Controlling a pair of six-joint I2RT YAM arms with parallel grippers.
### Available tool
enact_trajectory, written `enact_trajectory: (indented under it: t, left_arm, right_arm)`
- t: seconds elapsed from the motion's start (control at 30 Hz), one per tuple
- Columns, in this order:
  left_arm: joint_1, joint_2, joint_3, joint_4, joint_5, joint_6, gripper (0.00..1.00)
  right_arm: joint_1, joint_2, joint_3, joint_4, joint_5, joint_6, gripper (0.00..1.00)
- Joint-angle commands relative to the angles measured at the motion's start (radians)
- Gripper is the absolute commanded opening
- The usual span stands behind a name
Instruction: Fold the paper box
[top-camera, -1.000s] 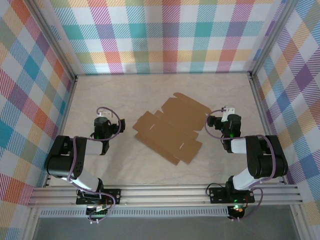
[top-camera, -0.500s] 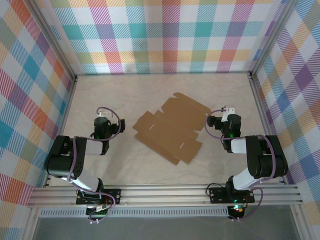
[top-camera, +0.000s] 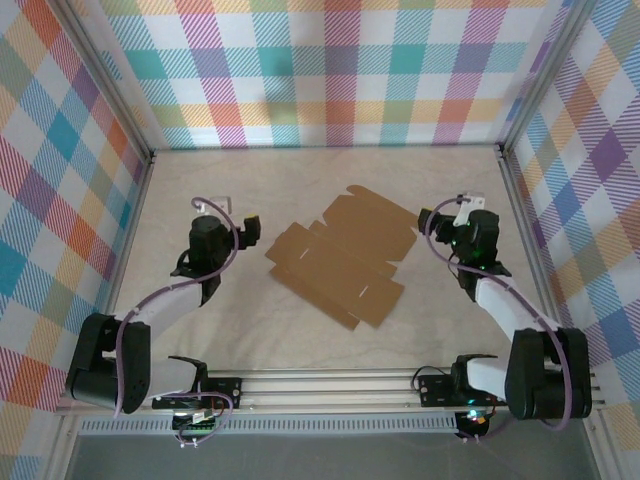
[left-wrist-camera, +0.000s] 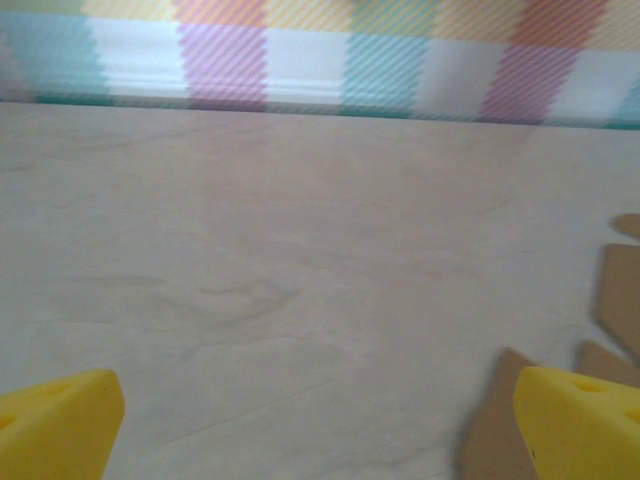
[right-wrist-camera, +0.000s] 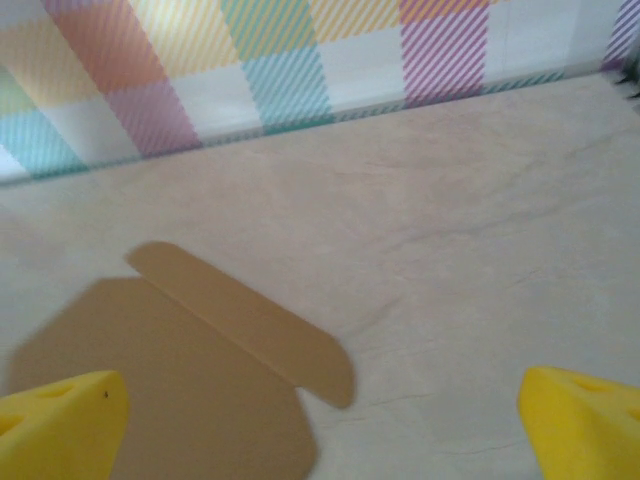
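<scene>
On the pale, faintly marbled table (top-camera: 300, 185), between the two arms, the paper box (top-camera: 340, 255) lies flat and unfolded: a plain brown matte cardboard die-cut sheet with rounded flaps, tabs and thin slots, set diagonally. Left gripper (left-wrist-camera: 320, 428) is spread wide and empty, its yellow wedge-shaped fingertips (left-wrist-camera: 60, 425) just left of a cardboard corner. Right gripper (right-wrist-camera: 320, 428) is likewise spread and empty, above a rounded flap.

I see the paper box (top-camera: 343, 255) as a flat, unfolded sheet of plain brown cardboard. It lies at a slant in the middle of the table (top-camera: 240, 185). Its flaps and tabs all lie level, with thin slots cut in the panels. In my right wrist view a rounded flap (right-wrist-camera: 240, 320) rests flat on the surface.
</scene>
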Motion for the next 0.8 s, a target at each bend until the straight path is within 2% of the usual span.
enact_trajectory:
  t: [0.0,0.17,0.27,0.37,0.47,0.6,0.77]
  left_arm:
    - [-0.055,0.055,0.081,-0.115,0.143,-0.114,1.0]
    - [-0.223,0.191,0.212,-0.15,0.19,-0.197,1.0]
    - [-0.279,0.277,0.267,-0.141,0.244,-0.286,1.0]
    - [-0.318,0.367,0.312,-0.145,0.244,-0.357,1.0]
    - [-0.337,0.453,0.355,-0.178,0.227,-0.427,1.0]
    - [-0.339,0.52,0.354,-0.138,0.208,-0.488,1.0]
    - [-0.336,0.558,0.367,-0.167,0.169,-0.511,1.0]
  right_arm:
    - [-0.001,-0.053,0.043,-0.188,-0.17,0.226,1.0]
    - [-0.002,-0.107,0.036,-0.322,-0.258,0.384,1.0]
    - [-0.002,-0.13,0.023,-0.415,-0.303,0.428,1.0]
    - [0.001,-0.16,-0.008,-0.475,-0.339,0.454,1.0]
    - [0.006,-0.183,-0.061,-0.485,-0.379,0.485,1.0]
    - [0.027,-0.181,-0.141,-0.447,-0.415,0.525,0.99]
    - [0.13,-0.122,-0.179,-0.382,-0.417,0.58,0.94]
